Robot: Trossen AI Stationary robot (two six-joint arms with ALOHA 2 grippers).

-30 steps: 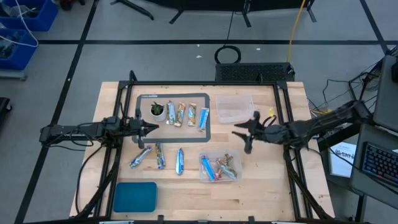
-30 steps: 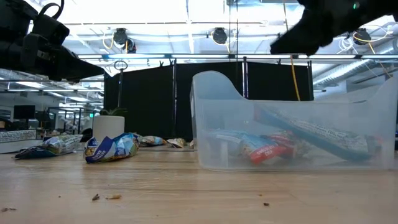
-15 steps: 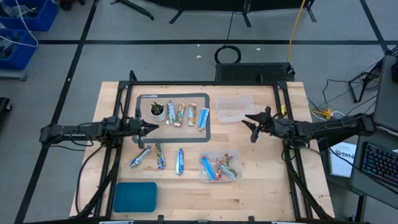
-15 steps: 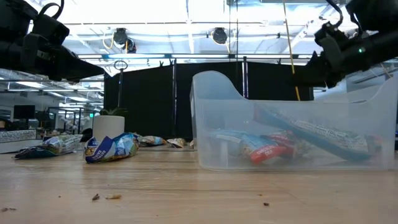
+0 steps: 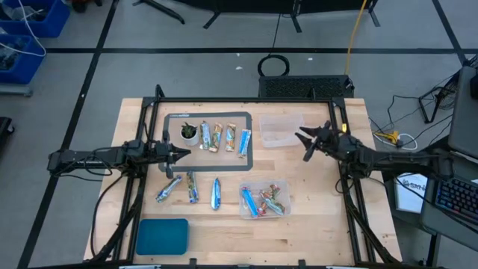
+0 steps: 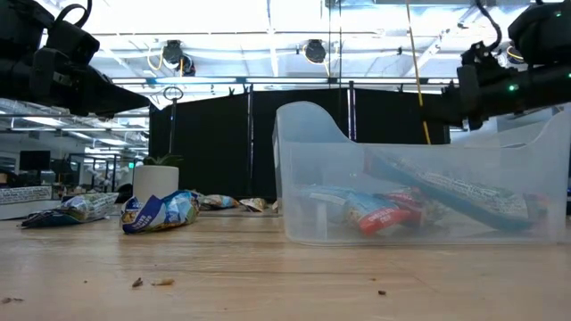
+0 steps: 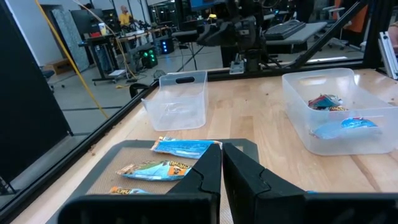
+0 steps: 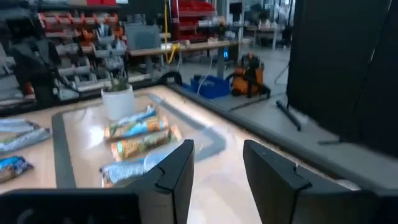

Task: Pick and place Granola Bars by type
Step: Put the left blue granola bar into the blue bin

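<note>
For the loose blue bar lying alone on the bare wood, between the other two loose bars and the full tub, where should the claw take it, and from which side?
Probably from straight above, at the middle of the blue bar. It lies flat and slim on the table, its long axis running nearly front to back, so the fingers should close across its narrow width. Its sides look free of neighbours.

robotics lab, red parts bins (image 8: 205,7) on shelves, workbenches, ceiling lights (image 6: 314,51), black curtains (image 6: 214,143)

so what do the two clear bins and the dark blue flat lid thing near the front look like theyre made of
The two clear rectangular bins look like thin translucent plastic: bar wrappers show through the walls in the low view. The dark blue rounded rectangle seems matte plastic or rubber, with no glare; which one is unclear.
</note>
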